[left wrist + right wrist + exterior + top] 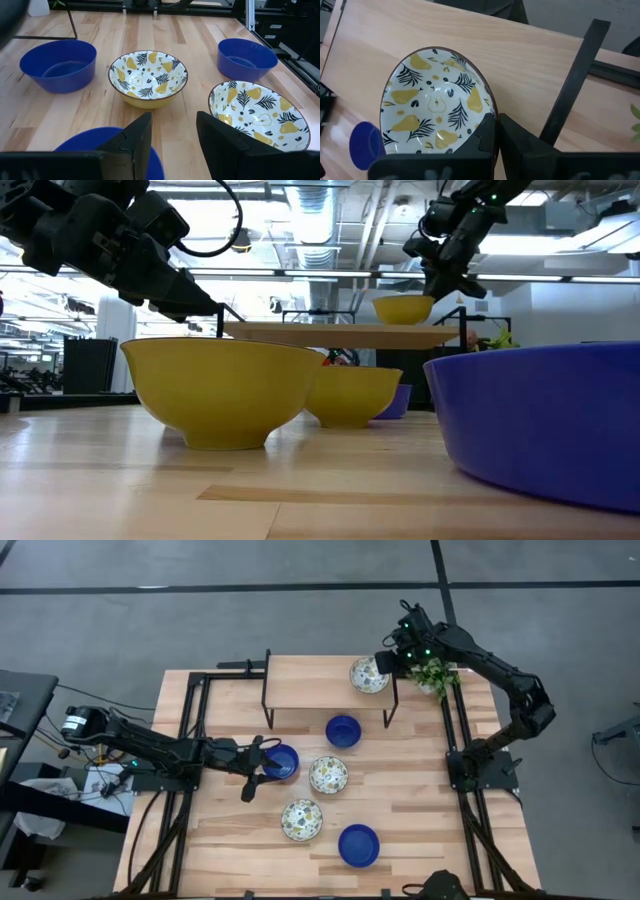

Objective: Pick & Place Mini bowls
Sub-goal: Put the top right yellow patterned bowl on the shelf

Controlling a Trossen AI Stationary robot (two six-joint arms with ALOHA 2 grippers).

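Observation:
A patterned mini bowl (368, 675) (432, 107) stands on the raised wooden shelf (310, 680) at the table's far side. My right gripper (386, 662) (498, 136) is shut, slanting down at that bowl's right rim. On the table top stand three blue bowls (343, 730) (281, 762) (358, 845) and two patterned bowls (328, 775) (301, 819). My left gripper (262, 766) (172, 142) is open and nearly level, hovering over the left part of the leftmost blue bowl (95, 145), touching nothing. My right gripper has its shut fingers (487, 137) right at the patterned bowl's rim (485, 107), coming from above and from the table's right side. The finger covers the spot, so I cannot tell whether it touches the rim. The bowl sits upright on the shelf.
A small green plant (435, 675) stands at the far right corner beside the shelf. The shelf's black legs (267, 700) (570, 80) stand on the table. Black frame rails (190, 740) run along both table sides. Bare wood lies at the near left (230, 840).

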